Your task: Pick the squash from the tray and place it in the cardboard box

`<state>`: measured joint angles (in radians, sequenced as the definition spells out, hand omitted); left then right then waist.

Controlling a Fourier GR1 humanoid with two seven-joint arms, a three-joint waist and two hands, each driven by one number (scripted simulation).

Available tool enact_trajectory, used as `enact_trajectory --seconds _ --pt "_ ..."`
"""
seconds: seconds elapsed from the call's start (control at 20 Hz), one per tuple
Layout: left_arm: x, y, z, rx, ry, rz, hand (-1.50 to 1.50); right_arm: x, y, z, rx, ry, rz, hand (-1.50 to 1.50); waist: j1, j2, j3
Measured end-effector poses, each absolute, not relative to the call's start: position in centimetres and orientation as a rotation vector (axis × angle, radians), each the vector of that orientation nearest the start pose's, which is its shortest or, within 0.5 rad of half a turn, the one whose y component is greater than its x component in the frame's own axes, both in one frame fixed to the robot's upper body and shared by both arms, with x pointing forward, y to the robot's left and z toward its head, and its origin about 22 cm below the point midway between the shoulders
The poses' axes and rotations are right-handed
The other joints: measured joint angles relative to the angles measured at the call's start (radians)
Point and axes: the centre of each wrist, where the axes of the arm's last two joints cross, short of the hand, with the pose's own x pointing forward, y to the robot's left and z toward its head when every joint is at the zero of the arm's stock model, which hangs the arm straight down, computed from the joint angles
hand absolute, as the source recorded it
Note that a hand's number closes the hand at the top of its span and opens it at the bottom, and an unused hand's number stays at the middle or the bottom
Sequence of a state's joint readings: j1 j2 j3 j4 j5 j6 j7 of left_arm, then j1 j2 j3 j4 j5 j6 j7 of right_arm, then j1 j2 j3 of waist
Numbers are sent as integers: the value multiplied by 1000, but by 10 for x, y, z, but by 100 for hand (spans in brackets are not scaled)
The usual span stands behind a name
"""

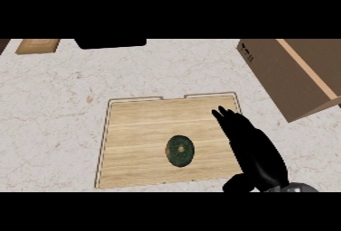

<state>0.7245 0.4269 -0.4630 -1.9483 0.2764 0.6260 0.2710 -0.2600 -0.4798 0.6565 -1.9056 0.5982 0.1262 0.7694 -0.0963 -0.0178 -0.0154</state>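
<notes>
A dark green squash lies on the wooden tray, a little right of the tray's middle. My right hand reaches in from the lower right, over the tray's right edge. Its fingers are straight and point toward the far side. The hand is to the right of the squash with a gap between them. The cardboard box stands at the upper right of the counter, cut off by the view's edge. My left hand does not show.
A black object and a small wooden piece sit along the far edge of the marble counter. Bare counter surrounds the tray on the left and far sides.
</notes>
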Motion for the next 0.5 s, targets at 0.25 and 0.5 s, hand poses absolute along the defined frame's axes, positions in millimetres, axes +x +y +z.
enact_trajectory --seconds 0.25,0.5 --pt "51 232 -11 262 -841 250 0 211 -133 107 -723 -1211 1163 -150 14 -1 2" --pt "54 229 -13 258 -849 232 0 207 -116 109 -742 -1180 1164 -150 21 3 6"
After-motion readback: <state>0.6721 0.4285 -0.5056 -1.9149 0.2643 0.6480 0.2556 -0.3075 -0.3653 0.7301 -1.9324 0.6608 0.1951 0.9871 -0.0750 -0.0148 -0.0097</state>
